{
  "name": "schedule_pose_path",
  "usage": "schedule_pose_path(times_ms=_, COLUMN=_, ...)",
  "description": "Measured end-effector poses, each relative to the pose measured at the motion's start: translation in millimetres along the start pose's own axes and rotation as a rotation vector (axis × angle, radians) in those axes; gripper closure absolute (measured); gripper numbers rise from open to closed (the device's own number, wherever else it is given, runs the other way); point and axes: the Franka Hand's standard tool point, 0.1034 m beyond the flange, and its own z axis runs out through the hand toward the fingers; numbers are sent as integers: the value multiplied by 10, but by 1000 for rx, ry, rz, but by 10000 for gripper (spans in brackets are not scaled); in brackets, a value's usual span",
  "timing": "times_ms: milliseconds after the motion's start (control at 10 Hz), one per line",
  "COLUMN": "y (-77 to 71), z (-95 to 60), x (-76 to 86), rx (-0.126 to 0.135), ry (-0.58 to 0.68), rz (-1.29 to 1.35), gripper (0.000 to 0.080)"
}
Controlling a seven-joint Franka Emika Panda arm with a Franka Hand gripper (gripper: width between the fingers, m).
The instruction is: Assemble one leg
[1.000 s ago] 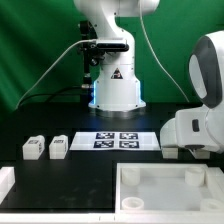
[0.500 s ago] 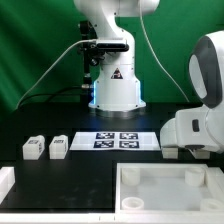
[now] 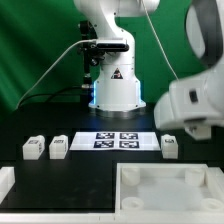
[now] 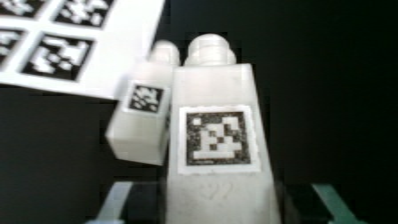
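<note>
Up close, we see the leg (image 4: 217, 130) as a white block with a rounded peg end and a black-and-white tag. It is held off the table (image 3: 90, 165) just beside a second leg (image 4: 143, 105), near the marker board (image 4: 63, 40). The gripper (image 4: 222, 200) is closed, its fingers (image 4: 118, 205) on the leg, holding it. The blurred arm (image 3: 195, 100) is cut off in the exterior view.

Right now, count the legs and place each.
3 in the exterior view: one leg and another on its left, a third right of the marker board. The wrist view shows two together, so a fourth may be hidden.
</note>
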Motion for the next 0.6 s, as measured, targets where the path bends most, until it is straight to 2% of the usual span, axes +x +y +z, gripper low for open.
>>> schedule_pose_path(times_ms=100, y=13, z=-167, x=-48, rx=3, ry=75, rz=3, gripper=508)
schedule_pose_path(times_ms=200, y=60, z=-414, x=-87, rx=9, ry=249, rz=-9, gripper=508)
schedule_pose_path(times_ms=300, y=98, z=-582, x=-247, rx=7, ry=356, rz=-5, gripper=508)
schedule_pose_path(times_ms=400, y=79, z=-726, x=-295, rx=5, ry=475, rz=-6, gripper=508)
schedule_pose_path(times_ms=600, y=84, z=-694, x=-193, rx=7, ry=687, rz=-5, gripper=508)
